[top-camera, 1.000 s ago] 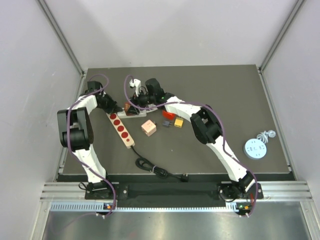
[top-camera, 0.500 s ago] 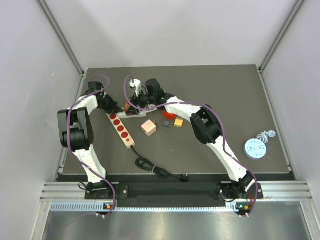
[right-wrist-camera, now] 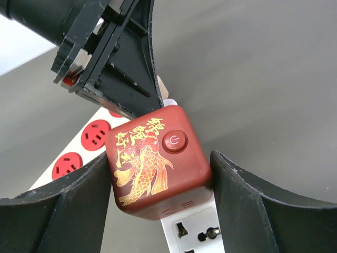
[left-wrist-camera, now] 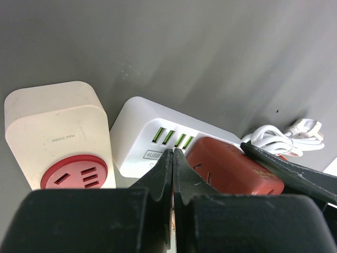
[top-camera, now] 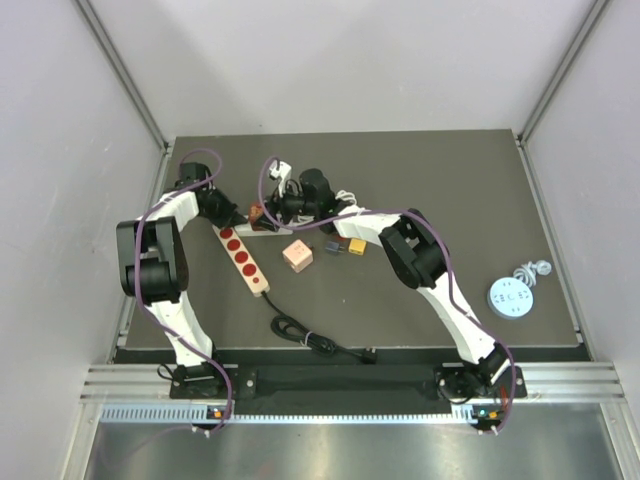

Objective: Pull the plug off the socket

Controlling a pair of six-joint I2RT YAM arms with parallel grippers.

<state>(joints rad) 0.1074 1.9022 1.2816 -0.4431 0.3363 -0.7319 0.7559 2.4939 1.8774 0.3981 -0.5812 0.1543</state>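
The plug is a dark red cube (right-wrist-camera: pixel 152 163) with a gold fish and a round button. It sits on one end of a white socket strip (right-wrist-camera: pixel 195 232). My right gripper (right-wrist-camera: pixel 160 168) is shut on the cube, one finger pressed to each side. In the left wrist view the same cube (left-wrist-camera: pixel 231 168) lies beside the strip's green USB ports (left-wrist-camera: pixel 171 138). My left gripper (left-wrist-camera: pixel 172 153) is shut with nothing in it, its tips resting on the white strip (left-wrist-camera: pixel 142 118). From above, both grippers meet at the cube (top-camera: pixel 257 211).
A cream strip with red sockets (top-camera: pixel 245 258) lies diagonally beside the white one. A pink block (top-camera: pixel 297 255), small coloured blocks (top-camera: pixel 357 245), a black cable (top-camera: pixel 320 340), a pale round disc (top-camera: pixel 511 297) and a white cable coil (top-camera: pixel 532 270) lie on the mat.
My right wrist has shifted slightly right and toward the near edge, now covering the red block beside the arm. The white cable loop above it came into view. The left arm stayed put.
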